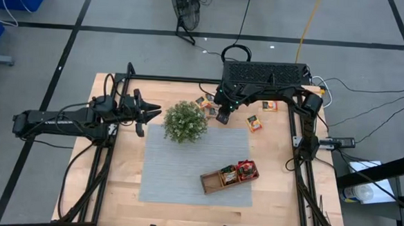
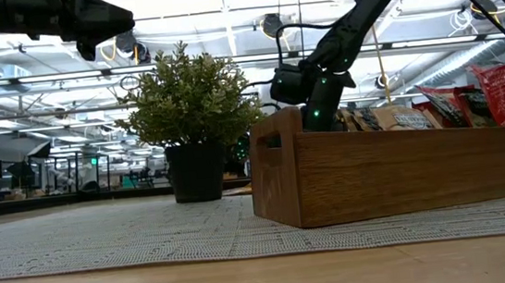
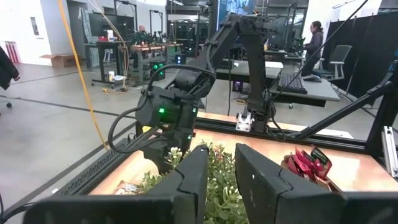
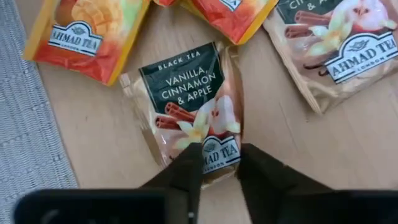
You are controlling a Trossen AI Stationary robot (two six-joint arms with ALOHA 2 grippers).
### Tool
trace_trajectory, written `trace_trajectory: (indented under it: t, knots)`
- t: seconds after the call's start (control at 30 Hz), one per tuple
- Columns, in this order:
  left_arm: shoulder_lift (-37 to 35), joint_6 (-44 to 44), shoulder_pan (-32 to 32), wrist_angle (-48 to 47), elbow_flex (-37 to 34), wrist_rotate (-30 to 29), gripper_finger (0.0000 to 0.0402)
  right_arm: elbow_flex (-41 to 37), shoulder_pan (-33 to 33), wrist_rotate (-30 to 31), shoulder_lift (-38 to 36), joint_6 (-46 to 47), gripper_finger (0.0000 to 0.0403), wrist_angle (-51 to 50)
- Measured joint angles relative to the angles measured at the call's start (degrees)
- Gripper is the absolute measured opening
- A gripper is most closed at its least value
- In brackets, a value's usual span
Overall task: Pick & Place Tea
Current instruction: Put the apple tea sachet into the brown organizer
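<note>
Several tea sachets lie flat on the bare wood at the far side of the table (image 1: 204, 103), (image 1: 255, 123), (image 1: 269, 106). My right gripper (image 1: 222, 117) slants down over them and is closing on a pale sachet (image 4: 193, 106) printed "Vanilla, Cinnamon & Apple". An orange sachet (image 4: 81, 37) and another pale one (image 4: 336, 50) lie beside it. More sachets stand in the wooden tray (image 1: 230, 177). My left gripper (image 1: 146, 113) hangs level at the table's left, pointing at the plant (image 1: 185, 121), its fingers (image 3: 186, 180) a little apart with nothing between them. My right gripper (image 4: 221, 171) is closing its two fingers around the pale sachet's edge nearest the wrist (image 4: 217, 155). The fingers come from above, slanting down. The sachet is creased along one side (image 4: 239, 106), and the rest of it lies on the wood.
A grey mat (image 1: 185, 174) covers the table's middle; the plant stands on its far left corner and the tray on its near right part. In the low view the tray (image 2: 404, 169) hides my right gripper. People show at desks in the room behind.
</note>
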Motion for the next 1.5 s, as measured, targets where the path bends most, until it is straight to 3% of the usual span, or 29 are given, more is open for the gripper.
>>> trace_trajectory:
  t: [0.23,0.57,0.8,0.93,1.1,1.33,1.4,1.5]
  knots:
    - [0.0,0.02,0.0,0.0,0.0,0.01,0.0088,-0.04,0.71,0.07,-0.95,-2.3,0.0012,-0.62]
    - [0.01,0.02,0.01,0.0,0.0,0.01,0.0088,-0.26,5.24,2.87,-13.0,-1.29,0.001,-8.19]
    - [0.0,0.01,0.02,0.0,0.0,0.01,0.0088,-0.7,17.96,5.47,-28.44,-1.42,0.001,-13.01]
    - [0.01,0.0,0.02,0.0,0.0,0.01,0.0088,-3.67,30.78,12.25,-34.77,-3.32,0.001,-11.27]
    - [0.01,0.01,0.02,0.0,0.0,0.01,0.0088,-10.08,48.78,24.56,-36.18,-8.07,0.0013,-9.47]
    - [0.01,0.0,0.0,0.0,0.0,0.01,0.0088,-14.91,67.85,56.57,-30.29,-18.83,0.0018,-5.9]
    - [-0.01,0.0,0.0,0.0,0.0,0.01,0.0088,-14.68,71.6,60.69,-28.47,-23.13,0.0016,-1.69]
    - [0.01,0.0,0.0,0.0,0.0,0.01,0.0088,-14.34,75.17,61.83,-25.51,-28.66,0.0014,4.81]
